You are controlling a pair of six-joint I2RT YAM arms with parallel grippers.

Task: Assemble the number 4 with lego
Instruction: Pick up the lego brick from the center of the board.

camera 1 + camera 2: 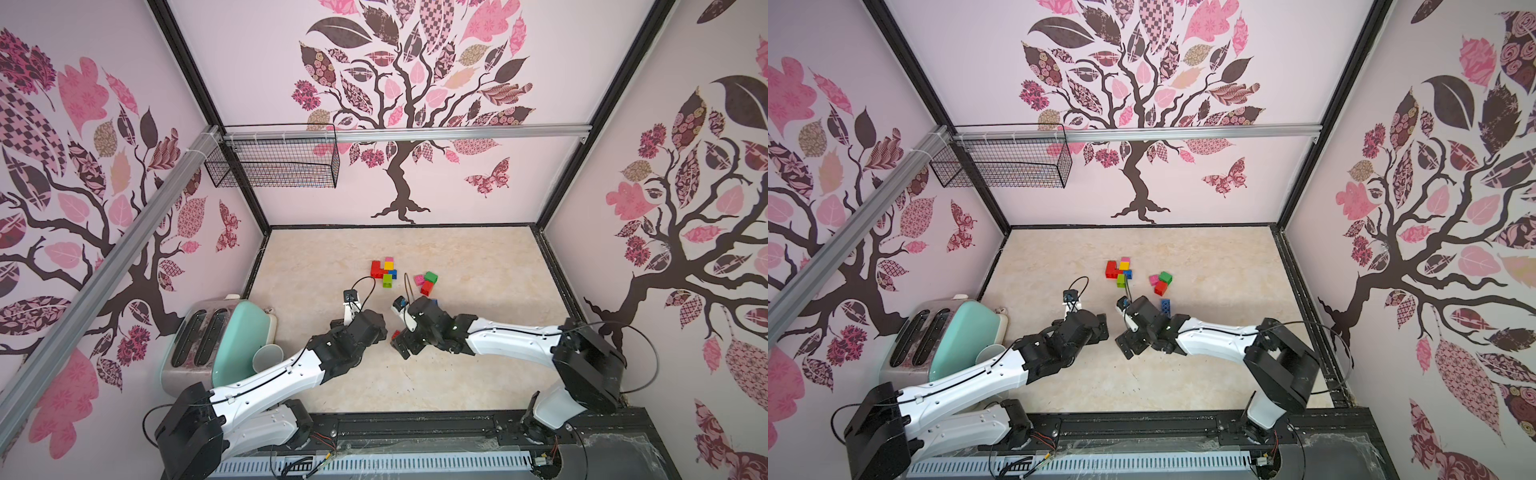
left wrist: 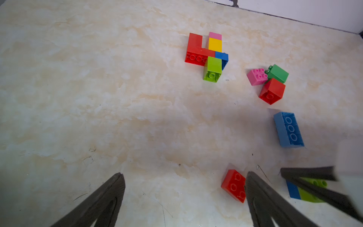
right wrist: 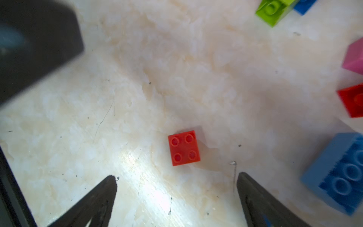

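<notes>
Both pincers are gaping wide, holding nothing. One red lego brick (image 3: 184, 148) is lying between the left pincer (image 2: 184, 174) and the right pincer (image 3: 176, 175). Ahead of both, a joined lego cluster (image 2: 206, 55) of perhaps six bricks is sitting, three loose bricks (image 2: 272, 91) huddling near it.

The bricks (image 2: 213, 67) were smooth, glossy plastic; the tabletop (image 2: 117, 98) looked like marble, smooth and lightly scratched; the toaster (image 1: 198, 328) shone metallic.

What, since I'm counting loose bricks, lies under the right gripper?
A red brick lies on the table by the open right gripper's tips. Its fingers partly cover lime and blue bricks.
</notes>
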